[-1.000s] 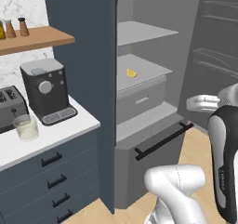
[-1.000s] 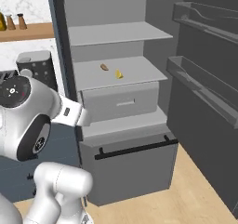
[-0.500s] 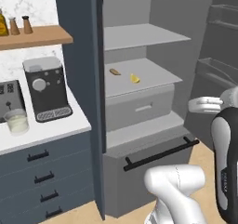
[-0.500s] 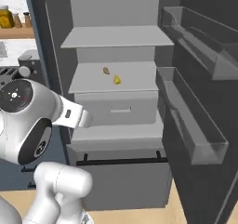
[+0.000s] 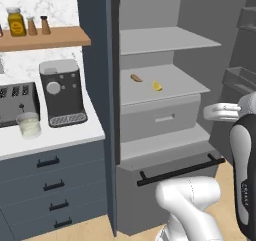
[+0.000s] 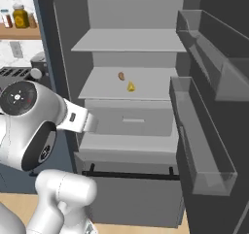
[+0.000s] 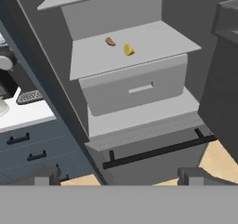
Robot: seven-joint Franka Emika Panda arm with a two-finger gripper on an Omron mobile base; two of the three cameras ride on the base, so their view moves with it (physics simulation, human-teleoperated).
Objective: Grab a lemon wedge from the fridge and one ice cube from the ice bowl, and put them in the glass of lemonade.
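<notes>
The fridge (image 5: 165, 110) is standing wide open, and the lemon wedge (image 5: 157, 86) is sitting out on the middle shelf (image 6: 146, 90), just beside a brownish bit of food (image 5: 135, 77) and right above the pale drawer (image 7: 135, 88). From the hand camera the wedge (image 7: 128, 49) is showing well ahead of the tool (image 7: 121, 175), whose two tips are sitting far apart at the bottom edge, released and gripping nothing.

That wedge is looking like a featherweight: tiny, soft-fleshed, probably slick on the cut faces and firmer along the rind. Squeezing hard is likely going to squash it or pop it out sideways, so a gentle pinch across the two flat faces, with the fingertips straddling the rind, seems the safest hold. Being so small and lying flat on the shelf, it is asking for a low, careful approach that is keeping clear of the brown piece next to it.

Over on the surface (image 5: 60, 135) to the fridge's left, the glass of lemonade (image 5: 29, 124) is waiting beside the coffee machine (image 5: 62, 92).
</notes>
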